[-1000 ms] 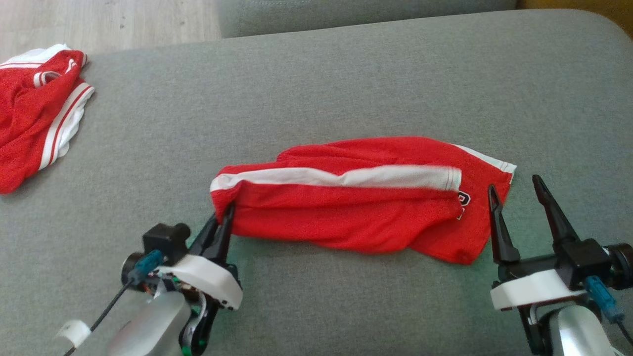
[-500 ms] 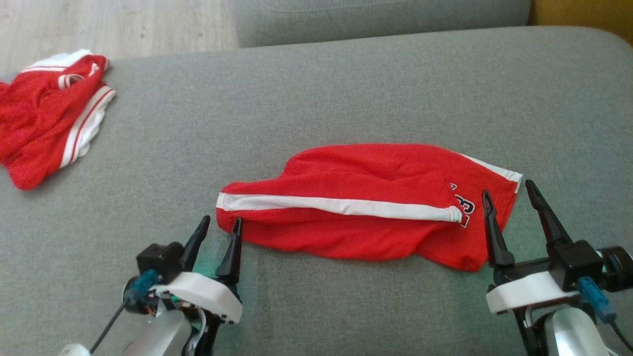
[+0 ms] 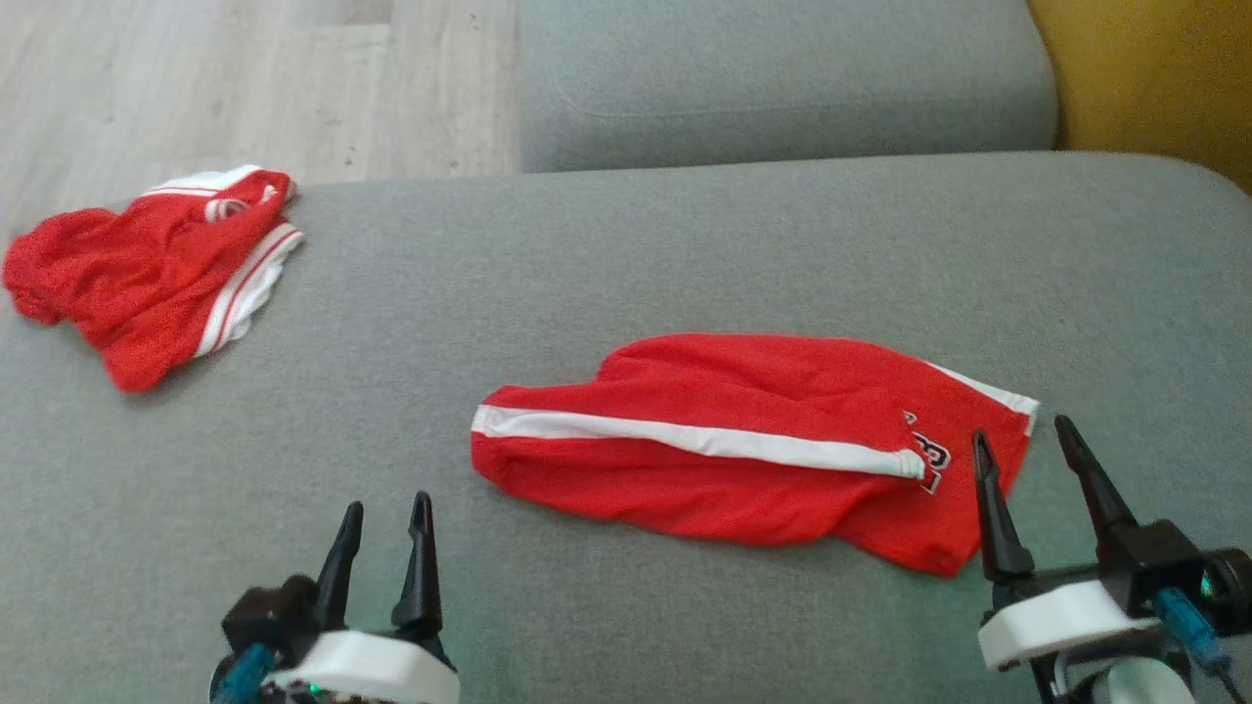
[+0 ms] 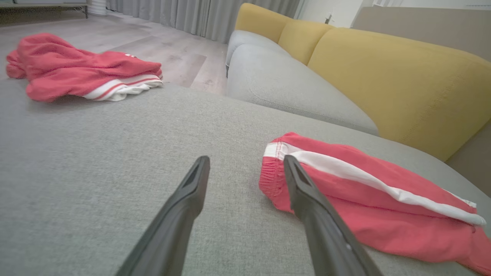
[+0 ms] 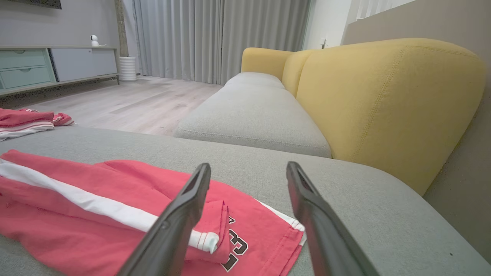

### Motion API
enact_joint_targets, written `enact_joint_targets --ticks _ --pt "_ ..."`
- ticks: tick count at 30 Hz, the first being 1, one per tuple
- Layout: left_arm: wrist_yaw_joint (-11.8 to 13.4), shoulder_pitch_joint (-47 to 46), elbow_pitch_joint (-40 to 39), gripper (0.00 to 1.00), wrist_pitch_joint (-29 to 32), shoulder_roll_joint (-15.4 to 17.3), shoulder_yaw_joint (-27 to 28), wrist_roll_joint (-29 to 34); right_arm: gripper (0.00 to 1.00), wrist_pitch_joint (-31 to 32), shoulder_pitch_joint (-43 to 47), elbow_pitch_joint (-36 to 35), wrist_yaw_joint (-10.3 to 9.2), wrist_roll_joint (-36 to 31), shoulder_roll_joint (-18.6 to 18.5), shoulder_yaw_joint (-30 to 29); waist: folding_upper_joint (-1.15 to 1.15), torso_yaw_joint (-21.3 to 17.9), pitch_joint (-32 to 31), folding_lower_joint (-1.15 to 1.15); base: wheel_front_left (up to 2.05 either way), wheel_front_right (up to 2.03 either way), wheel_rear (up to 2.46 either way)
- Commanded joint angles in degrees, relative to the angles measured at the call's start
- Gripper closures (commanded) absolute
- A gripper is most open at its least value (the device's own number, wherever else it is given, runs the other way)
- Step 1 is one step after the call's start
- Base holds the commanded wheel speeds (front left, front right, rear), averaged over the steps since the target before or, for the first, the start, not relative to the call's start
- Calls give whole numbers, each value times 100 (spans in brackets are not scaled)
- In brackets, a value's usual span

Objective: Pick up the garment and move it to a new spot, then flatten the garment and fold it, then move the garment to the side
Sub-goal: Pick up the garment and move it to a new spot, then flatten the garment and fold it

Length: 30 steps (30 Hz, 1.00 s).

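The garment (image 3: 743, 440) is a pair of red shorts with a white stripe and black lettering, folded lengthwise and lying flat on the grey sofa cushion (image 3: 626, 254). In the left wrist view the garment (image 4: 368, 199) has its waistband end beside my right-hand finger. My left gripper (image 3: 383, 513) is open, raised above the cushion and clear of the garment's left end. At the garment's right end my right gripper (image 3: 1022, 435) is open with nothing between its fingers. The right wrist view shows the garment (image 5: 107, 207) under and left of those fingers.
A second red garment (image 3: 147, 279) with white trim lies bunched at the cushion's far left corner. Another grey seat cushion (image 3: 782, 83) and a yellow backrest (image 3: 1154, 78) lie beyond. The wooden floor (image 3: 196, 88) begins past the far left edge.
My left gripper let go of the garment's left end, opened and drew back toward me. The garment settled flat. The head camera tilted, so the whole scene sits lower in view.
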Motion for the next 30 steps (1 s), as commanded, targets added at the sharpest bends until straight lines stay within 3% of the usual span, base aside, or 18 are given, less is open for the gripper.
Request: enact_joint_targets --ticks 1,10,30 --pt "49 -105 -247 0 -71 17 289 75 0 -15 -130 -145 -4 67 -24 113 0 109 -100 1 0 0 0" --pt "276 467 -473 0 -71 114 497 520 0 -65 170 111 -4 419 -24 120 0 291 -278 1 0 0 0" --pt "436 585 -633 0 174 270 375 595 0 -173 158 509 -4 537 -24 158 0 306 -282 1 0 0 0"
